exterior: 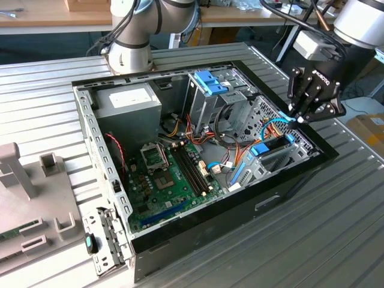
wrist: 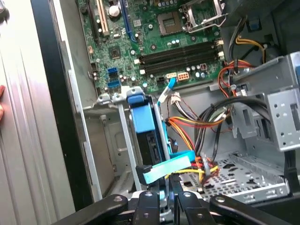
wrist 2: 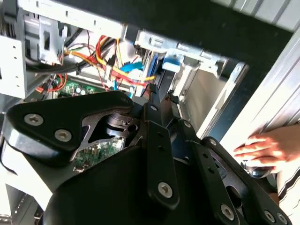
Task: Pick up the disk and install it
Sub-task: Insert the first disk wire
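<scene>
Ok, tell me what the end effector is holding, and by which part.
Cannot be told: the end effector is right at the light-blue cable.

Green motherboard [exterior: 171,174] beside grey power supply [exterior: 129,102]
</scene>
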{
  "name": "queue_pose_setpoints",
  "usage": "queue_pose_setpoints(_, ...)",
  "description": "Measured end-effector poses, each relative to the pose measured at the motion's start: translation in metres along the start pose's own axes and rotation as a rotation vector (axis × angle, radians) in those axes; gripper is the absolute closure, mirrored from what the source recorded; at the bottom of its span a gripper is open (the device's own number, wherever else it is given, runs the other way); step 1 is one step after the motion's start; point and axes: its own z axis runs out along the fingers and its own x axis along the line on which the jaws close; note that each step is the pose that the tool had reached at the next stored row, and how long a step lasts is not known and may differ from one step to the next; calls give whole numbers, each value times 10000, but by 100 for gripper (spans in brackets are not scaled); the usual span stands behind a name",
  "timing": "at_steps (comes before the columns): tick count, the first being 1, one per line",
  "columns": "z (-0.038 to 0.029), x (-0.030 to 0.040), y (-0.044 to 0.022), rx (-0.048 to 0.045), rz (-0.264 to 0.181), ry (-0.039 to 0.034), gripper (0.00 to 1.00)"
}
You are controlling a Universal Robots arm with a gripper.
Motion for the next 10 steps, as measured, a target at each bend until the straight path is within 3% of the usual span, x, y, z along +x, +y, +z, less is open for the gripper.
queue_pose_setpoints(6, -2, -3, -14, 0, 0, 0, 76)
queue_pose_setpoints(8, -32, -2, -13, -20, -5, -87, 76)
queue_pose_setpoints(10, -32, 5, -3, -19, -4, -108, 76)
